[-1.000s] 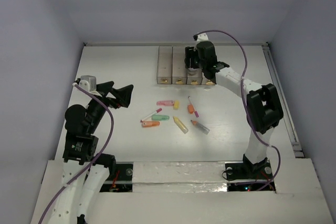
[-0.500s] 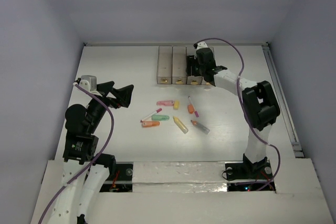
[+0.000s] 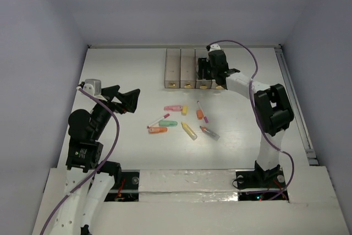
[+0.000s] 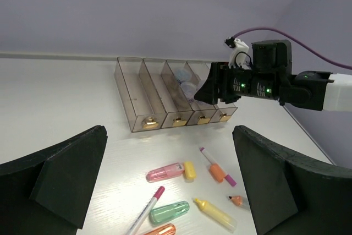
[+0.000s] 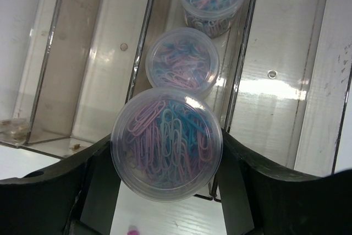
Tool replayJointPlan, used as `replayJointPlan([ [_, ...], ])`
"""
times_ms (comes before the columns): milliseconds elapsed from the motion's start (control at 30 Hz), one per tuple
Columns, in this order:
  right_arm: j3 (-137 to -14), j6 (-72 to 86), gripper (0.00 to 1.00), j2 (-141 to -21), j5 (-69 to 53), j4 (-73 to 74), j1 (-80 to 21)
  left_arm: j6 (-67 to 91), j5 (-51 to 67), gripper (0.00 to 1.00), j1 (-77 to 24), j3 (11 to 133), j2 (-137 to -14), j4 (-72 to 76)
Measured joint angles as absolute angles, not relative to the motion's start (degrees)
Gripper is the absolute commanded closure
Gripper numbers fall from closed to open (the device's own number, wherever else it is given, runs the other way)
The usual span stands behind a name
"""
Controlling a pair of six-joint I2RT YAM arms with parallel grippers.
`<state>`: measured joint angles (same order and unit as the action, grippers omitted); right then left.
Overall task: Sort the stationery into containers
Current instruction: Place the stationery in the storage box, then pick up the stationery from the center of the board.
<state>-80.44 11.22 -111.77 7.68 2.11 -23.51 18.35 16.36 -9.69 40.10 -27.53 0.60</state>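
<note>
From above, the right pincer (image 3: 203, 70) hangs over the bins (image 3: 172, 67) at the counter's (image 3: 126, 64) far side. The markers (image 3: 181, 120) lie loose mid-counter, none binned. The left pincer (image 3: 127, 98) is wide open and empty, well apart from them. The left wrist view shows two tubs (image 4: 186, 81) already in one bin. The right wrist view shows the right pincer closed partway round a third tub (image 5: 166, 144) of paper clips, above that bin's near end. My judgement: the tubs are nearly done and every marker is left.

Pale lavender walls (image 3: 181, 4) enclose a white table (image 3: 132, 70) (evenly lit, faintly scuffed).
</note>
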Motion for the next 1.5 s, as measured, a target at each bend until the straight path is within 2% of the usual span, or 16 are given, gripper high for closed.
replayJointPlan([
  [267, -80.03, 11.62, 0.31, -112.68, 7.25, 2.15, -23.51, 18.33, 16.47, 0.01, -9.69, 40.1, -27.53, 0.62],
  [400, -79.77, 11.84, 0.16, -112.68, 6.94, 2.09, -23.51, 18.33, 16.47, 0.01, -9.69, 40.1, -27.53, 0.62],
  [467, -79.77, 11.81, 0.13, -112.68, 6.76, 1.78, -23.51, 18.35, 16.47, 0.01, -9.69, 40.1, -27.53, 0.62],
  [500, -79.77, 11.84, 0.08, -112.68, 6.74, 1.72, -23.53, 18.33, 16.49, 0.01, -9.69, 40.1, -27.53, 0.62],
  [567, -79.77, 11.81, 0.07, -112.66, 6.59, 1.56, -23.53, 18.35, 16.49, 0.01, -9.69, 40.1, -27.53, 0.62],
  [667, -79.64, 11.84, 0.07, -112.51, 6.55, 1.54, -23.51, 18.35, 16.47, 0.01, -9.69, 40.1, -27.53, 0.62],
  [767, -76.79, 11.79, 0.13, -110.19, 5.69, 1.23, -23.51, 18.35, 16.49, 0.01, -9.69, 40.1, -27.53, 0.6],
  [867, -72.51, 11.97, 0.28, -105.38, 3.66, 0.8, -23.66, 18.35, 16.47, 0.01, -9.69, 40.1, -27.53, 0.62],
  [900, -71.26, 12.16, 0.38, -103.55, 2.81, 0.82, -23.79, 18.35, 16.47, 0.01, -9.69, 40.1, -27.53, 0.62],
  [967, -68.99, 12.19, 0.43, -99.24, 1.04, 0.45, -24.71, 18.35, 16.47, 0.01, -9.69, 40.1, -27.51, 0.62],
  [1067, -67.53, 10.46, 0.58, -94.56, -2.31, -0.38, -27.75, 18.33, 16.47, 0.01, -9.69, 40.1, -27.4, 0.6],
  [1233, -67.55, 3.14, 0.55, -93.45, -8.8, 0.73, -36.71, 18.33, 16.47, 0.01, -9.69, 40.1, -26.94, 0.58],
  [1367, -68.34, -2.61, 0.45, -96.38, -13.02, 4.99, -42.15, 18.33, 16.47, 0.01, -9.69, 40.1, -26.41, 0.58],
  [1433, -69.82, -5.04, 0.36, -99.77, -13.74, 7.57, -43.48, 18.33, 16.45, 0.01, -9.69, 40.07, -26.17, 0.58],
  [1500, -71.66, -7.05, 0.34, -103.31, -13.54, 9.89, -43.97, 18.33, 16.45, 0.01, -9.69, 40.07, -26.02, 0.6],
])
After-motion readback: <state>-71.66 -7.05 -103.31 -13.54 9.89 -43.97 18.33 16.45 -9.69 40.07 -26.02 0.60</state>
